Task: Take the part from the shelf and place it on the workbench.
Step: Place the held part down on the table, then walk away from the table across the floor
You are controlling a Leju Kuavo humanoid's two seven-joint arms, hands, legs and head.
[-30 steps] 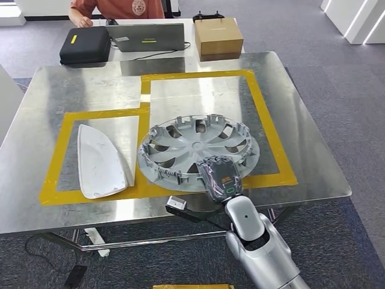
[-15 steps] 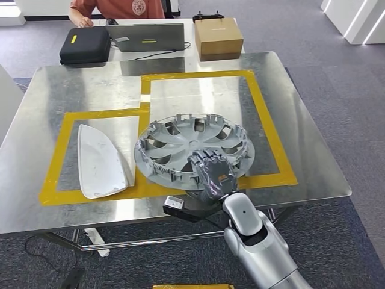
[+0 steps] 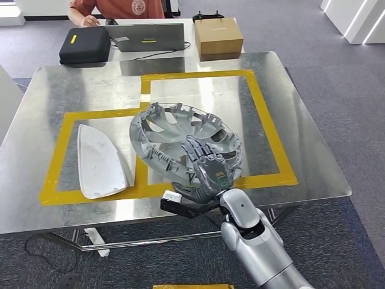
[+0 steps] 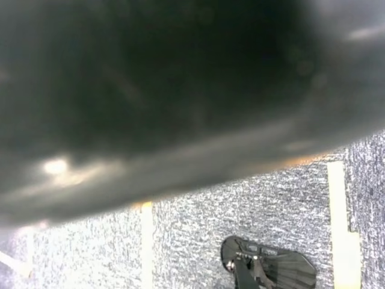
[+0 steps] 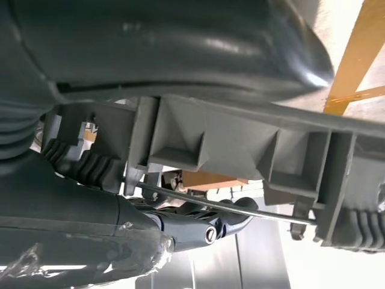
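The wheel cover (image 3: pixel 184 144) is tilted over the workbench (image 3: pixel 308 162): its edge nearer the robot is lifted by the right hand (image 3: pixel 206 171), and its far edge is low over the yellow tape outline (image 3: pixel 267 129), at or close to the metal top; contact there cannot be made out. The right hand grasps the cover's near rim, fingers over the spokes. In the right wrist view the cover's ribbed inner rim (image 5: pixel 236 138) runs right against the hand (image 5: pixel 82 223), with a thin wire ring passing between them.

By my reading this is the placing step. The cover is already above the workbench but not lying flat. The next move calls for bringing the near rim down until the whole ring sits level on the workbench inside the tape, then opening the fingers without dragging the cover.

Against the frame a second ago, the cover then lay nearly flat within the tape outline, with the hand at its near edge; now its near side is raised, and it has shifted toward the white panel (image 3: pixel 100 162), which lies just beside the cover on the workbench and has not moved.

The left hand's state cannot be told: the left wrist view is mostly a dark blur over carpet (image 4: pixel 190 241).
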